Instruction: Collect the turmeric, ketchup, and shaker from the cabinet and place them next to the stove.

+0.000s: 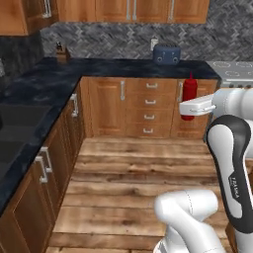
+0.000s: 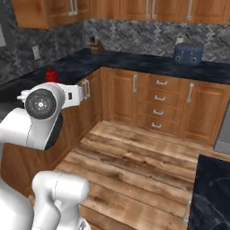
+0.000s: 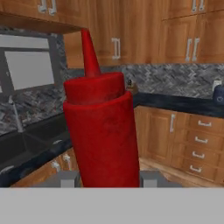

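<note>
My gripper (image 1: 187, 107) is shut on the ketchup (image 1: 189, 94), a slim red squeeze bottle held upright in mid-air in front of the base drawers. In the hand view the ketchup (image 3: 103, 131) stands between the two grey fingers (image 3: 69, 178), nozzle pointing up. From the right base camera only the ketchup's red top (image 2: 51, 75) peeks out behind my arm. The stove (image 1: 233, 70), with white burner rings, sits at the far right of the counter, beyond the bottle. Wall cabinets (image 1: 133, 10) of orange-brown wood hang above. The turmeric and the shaker are out of view.
A blue toaster (image 1: 166, 54) and a knife block (image 1: 61, 52) stand on the dark L-shaped counter (image 1: 99, 66). A sink (image 3: 26, 140) with a faucet lies in the left counter run. Base cupboards and drawers (image 1: 150, 108) line the walls around the wooden floor (image 1: 133, 173).
</note>
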